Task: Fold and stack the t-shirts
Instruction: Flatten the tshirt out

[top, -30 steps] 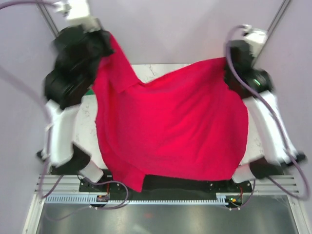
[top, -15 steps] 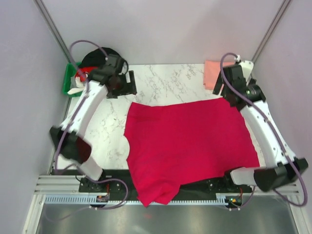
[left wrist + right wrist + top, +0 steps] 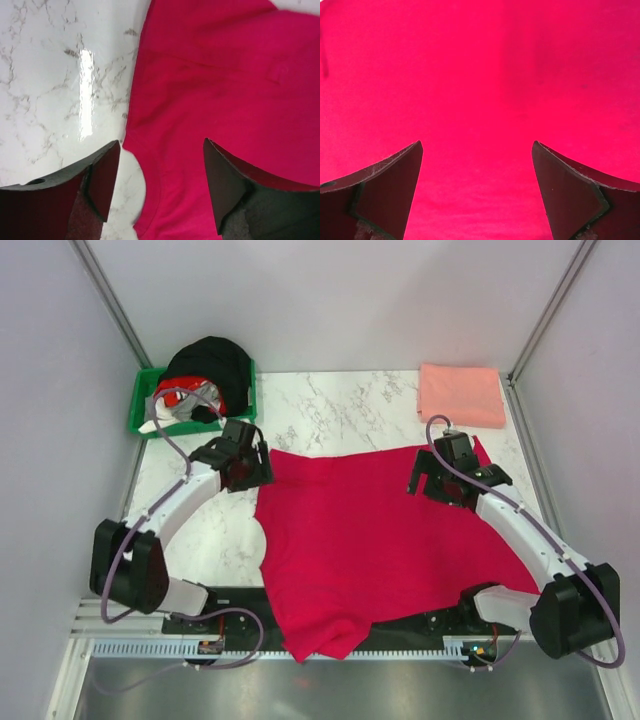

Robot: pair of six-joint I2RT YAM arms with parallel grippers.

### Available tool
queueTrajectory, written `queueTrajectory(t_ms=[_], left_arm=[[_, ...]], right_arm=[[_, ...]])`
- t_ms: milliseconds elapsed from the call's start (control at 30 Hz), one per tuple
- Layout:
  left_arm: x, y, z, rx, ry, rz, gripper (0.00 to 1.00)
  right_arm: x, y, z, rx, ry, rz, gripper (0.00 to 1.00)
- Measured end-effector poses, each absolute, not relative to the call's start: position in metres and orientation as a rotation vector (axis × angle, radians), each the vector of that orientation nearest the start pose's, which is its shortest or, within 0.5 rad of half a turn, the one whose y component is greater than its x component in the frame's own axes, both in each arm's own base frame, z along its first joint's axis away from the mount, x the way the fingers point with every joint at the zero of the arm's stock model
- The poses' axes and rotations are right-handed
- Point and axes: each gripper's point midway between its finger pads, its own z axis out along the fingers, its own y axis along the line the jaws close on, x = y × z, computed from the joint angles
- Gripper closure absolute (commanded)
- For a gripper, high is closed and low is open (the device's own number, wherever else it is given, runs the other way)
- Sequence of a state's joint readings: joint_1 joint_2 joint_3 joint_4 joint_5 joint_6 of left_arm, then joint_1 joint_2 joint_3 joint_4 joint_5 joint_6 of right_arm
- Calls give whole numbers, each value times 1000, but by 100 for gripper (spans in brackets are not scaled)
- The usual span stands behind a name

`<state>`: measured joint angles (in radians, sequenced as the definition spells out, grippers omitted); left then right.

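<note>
The crimson red t-shirt (image 3: pixel 380 540) lies spread out on the marble table (image 3: pixel 330 405), and its near part hangs over the front edge. The salmon pink t-shirt (image 3: pixel 460 393) rests folded at the back right corner. My left gripper (image 3: pixel 260 470) hovers open over the red shirt's far left edge. In the left wrist view, red cloth (image 3: pixel 225 75) and bare marble (image 3: pixel 60 75) show under the left gripper (image 3: pixel 161 141), with nothing between its jaws. My right gripper (image 3: pixel 422 483) is open above the shirt's far right part. The right wrist view has only red cloth (image 3: pixel 480 60) below the right gripper (image 3: pixel 477 142).
A green bin (image 3: pixel 143 412) holding dark and red clothes stands at the back left corner. Bare marble shows left of the red shirt and along the back between bin and pink shirt. Frame posts rise at both back corners.
A second ago both grippers held the red shirt stretched high in the air. They let go, the shirt dropped flat on the table, and both arms came down over its far edge.
</note>
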<state>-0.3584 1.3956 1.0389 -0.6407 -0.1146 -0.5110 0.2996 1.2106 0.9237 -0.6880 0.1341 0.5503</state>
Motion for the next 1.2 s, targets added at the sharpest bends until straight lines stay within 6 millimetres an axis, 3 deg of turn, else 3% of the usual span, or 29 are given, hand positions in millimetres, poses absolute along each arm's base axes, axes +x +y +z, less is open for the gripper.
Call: queueTrajectory(t_ms=[167, 267, 433, 567, 767, 1067, 1100, 1200], left_arm=[[352, -107, 93, -366, 2516, -262, 31], [372, -111, 73, -393, 2530, -292, 34], [387, -126, 45, -410, 2567, -351, 37], [393, -129, 41, -419, 2567, -359, 38], [408, -132, 50, -414, 2525, -379, 41], [425, -141, 41, -417, 2537, -407, 88], [425, -141, 40, -417, 2539, -407, 97], [424, -141, 39, -421, 2543, -405, 98]], right_arm=[[269, 95, 121, 333, 2484, 268, 2], [263, 96, 112, 324, 2495, 286, 2], [255, 96, 98, 303, 2530, 284, 2], [259, 96, 95, 283, 2530, 275, 2], [262, 95, 85, 264, 2551, 251, 2], [258, 93, 75, 257, 2566, 236, 2], [257, 93, 74, 258, 2568, 234, 2], [257, 92, 73, 258, 2569, 228, 2]])
